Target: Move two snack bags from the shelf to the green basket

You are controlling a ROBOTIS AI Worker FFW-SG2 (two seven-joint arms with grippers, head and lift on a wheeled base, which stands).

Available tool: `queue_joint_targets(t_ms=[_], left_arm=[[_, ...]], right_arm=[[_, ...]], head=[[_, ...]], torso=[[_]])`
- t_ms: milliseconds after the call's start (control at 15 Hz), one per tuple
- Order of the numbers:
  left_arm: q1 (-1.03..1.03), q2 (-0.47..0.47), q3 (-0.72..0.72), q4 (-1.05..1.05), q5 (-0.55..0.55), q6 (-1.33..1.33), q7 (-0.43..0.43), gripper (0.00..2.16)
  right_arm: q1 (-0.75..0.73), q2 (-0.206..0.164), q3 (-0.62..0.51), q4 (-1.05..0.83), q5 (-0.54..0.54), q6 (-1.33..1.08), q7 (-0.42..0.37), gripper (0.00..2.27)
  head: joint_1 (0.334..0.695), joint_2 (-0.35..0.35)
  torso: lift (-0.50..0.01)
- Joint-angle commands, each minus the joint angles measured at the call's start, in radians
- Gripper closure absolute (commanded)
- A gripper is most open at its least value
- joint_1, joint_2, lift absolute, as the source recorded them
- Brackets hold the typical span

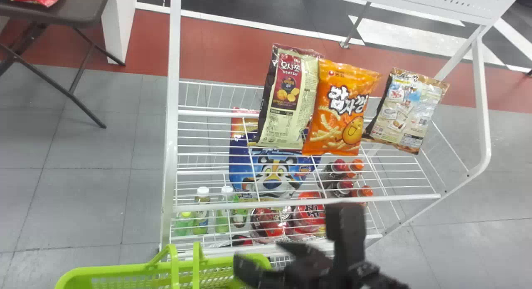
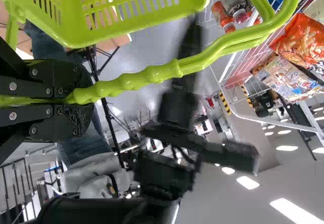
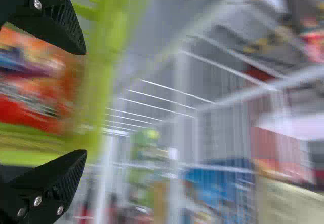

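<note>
Gaping wide, empty — right gripper (image 1: 291,235) near green basket (image 1: 108,270), well apart from three shelved snack bags (image 1: 343,110).

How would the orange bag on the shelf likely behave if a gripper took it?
The orange bag looks puffed, so it is probably light for its size and would give under a pinch. Its glossy, creased film may slip somewhat. Standing tall on the wire shelf, it might tip if pushed.
</note>
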Motion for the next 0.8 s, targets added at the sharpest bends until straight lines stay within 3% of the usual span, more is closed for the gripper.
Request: queue_joint_targets(t_ms=[0,467,733], left_arm=[[0.0,0.003,0.005,0.0,0.0,0.016,0.0,2.12],[-0.021,0.009,-0.015,0.033,-0.003,0.043,-0.009,2.12],[-0.017,0.011,-0.015,0.03,-0.002,0.056,-0.012,2.12]], right_arm=[[-0.037,0.002,-0.053,0.097,0.012,-0.335,-0.004,0.11],[-0.264,0.037,-0.17,0.444,0.041,-0.746,-0.055,0.12],[-0.399,0.034,-0.21,0.588,0.082,-0.758,-0.057,0.12]], head=[[0.695,-0.35],[0.695,-0.35],[0.695,-0.35]], torso=[[-0.016],[-0.016],[-0.016]])
